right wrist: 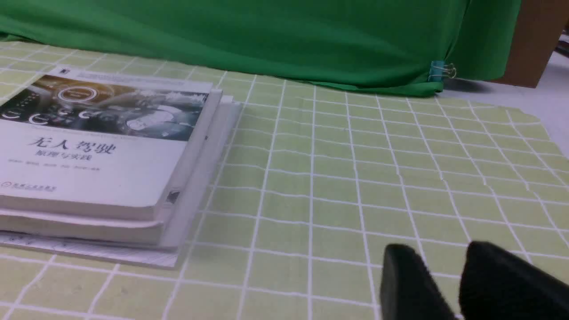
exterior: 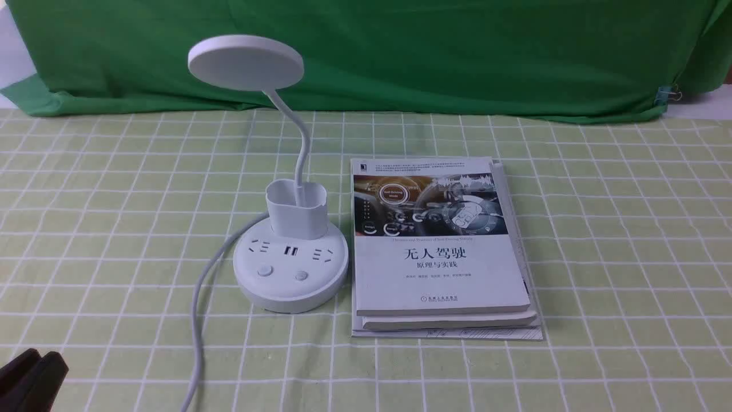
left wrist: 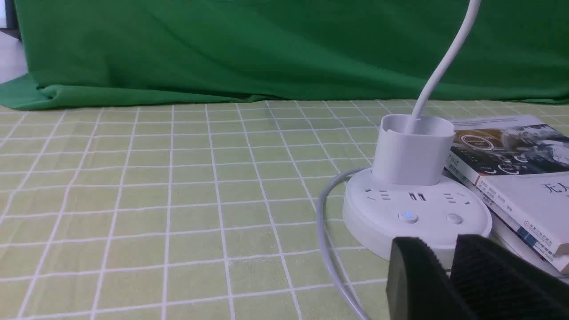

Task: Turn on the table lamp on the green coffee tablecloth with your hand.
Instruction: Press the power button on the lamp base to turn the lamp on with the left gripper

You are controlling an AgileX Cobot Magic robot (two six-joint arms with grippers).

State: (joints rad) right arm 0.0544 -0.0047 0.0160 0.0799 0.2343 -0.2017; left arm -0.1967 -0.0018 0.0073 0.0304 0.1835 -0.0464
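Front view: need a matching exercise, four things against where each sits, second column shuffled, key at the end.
1. table lamp
2. stack of books
3. left gripper
4. binder clip

A. bottom left corner of the picture
B. far right, on the edge of the green backdrop
C. standing on the tablecloth, left of centre
D. lying flat, right of centre

Pairs: 1-C, 2-D, 3-A, 4-B
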